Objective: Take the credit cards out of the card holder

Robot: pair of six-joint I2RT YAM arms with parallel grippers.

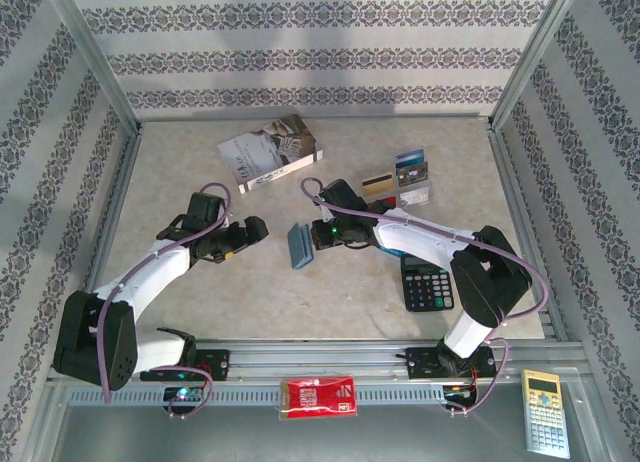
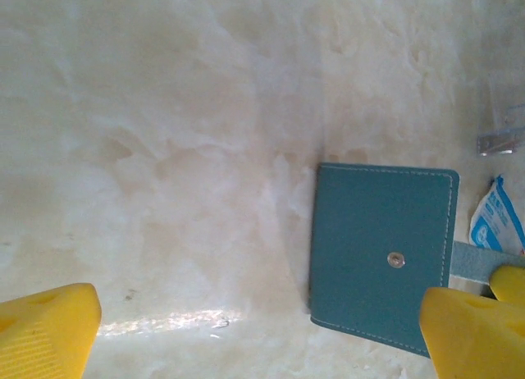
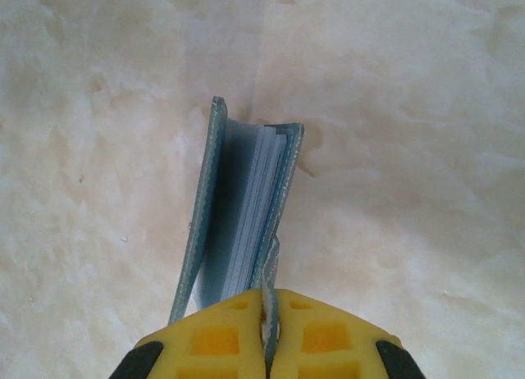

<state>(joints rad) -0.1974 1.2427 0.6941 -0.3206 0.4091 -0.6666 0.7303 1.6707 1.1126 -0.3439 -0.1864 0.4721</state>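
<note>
Bench (image 1: 300, 312): marble-pattern top.
Card holder (image 1: 300, 245): bench centre, on edge, flaps slightly parted. Long axis roughly near-far in overhead view; snap-button face toward left arm.
Right tool (image 3: 267, 317): closed, pinching holder's strap.
Left tool (image 2: 258, 338): spread wide, gripping nothing, just left of holder.
Loose cards (image 1: 405, 174): far right of bench, well apart from holder.

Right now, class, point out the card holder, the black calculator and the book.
card holder (image 1: 300, 245): top view, on its blue-grey cover.
black calculator (image 1: 427, 284): top view, on its keypad.
book (image 1: 265, 150): top view, on its front cover.
</note>
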